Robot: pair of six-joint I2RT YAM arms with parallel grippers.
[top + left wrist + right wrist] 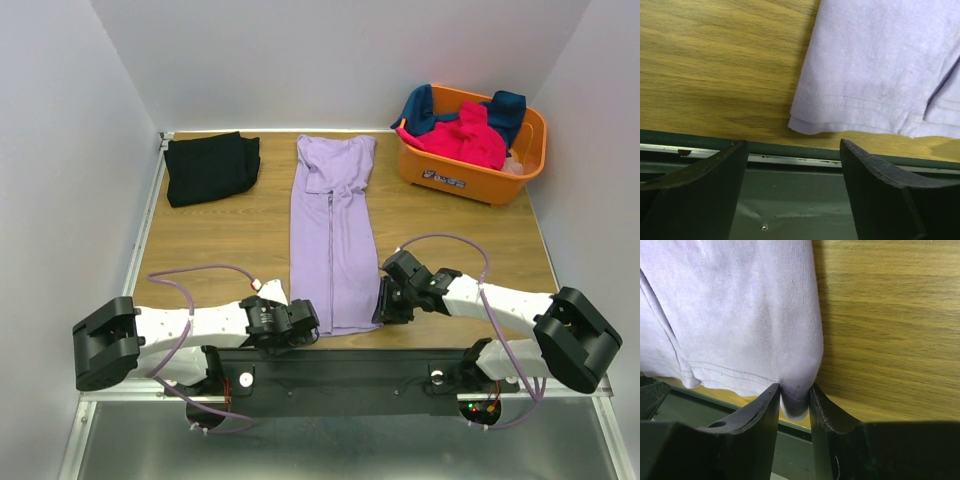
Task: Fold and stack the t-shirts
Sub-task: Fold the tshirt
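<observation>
The lavender t-shirt (333,225) lies folded into a long strip down the middle of the table. My right gripper (383,305) is shut on its near right hem corner (796,400). My left gripper (303,325) is open and empty just short of the near left hem corner (805,125), at the table's front edge. A folded black t-shirt (208,167) lies at the back left. A hot-pink t-shirt (460,138) and a dark teal-blue one (500,108) are heaped in the orange basket (455,172).
The basket stands at the back right corner. White walls close the table at the back and both sides. The table's metal front rim (790,155) runs just under the left fingers (875,175).
</observation>
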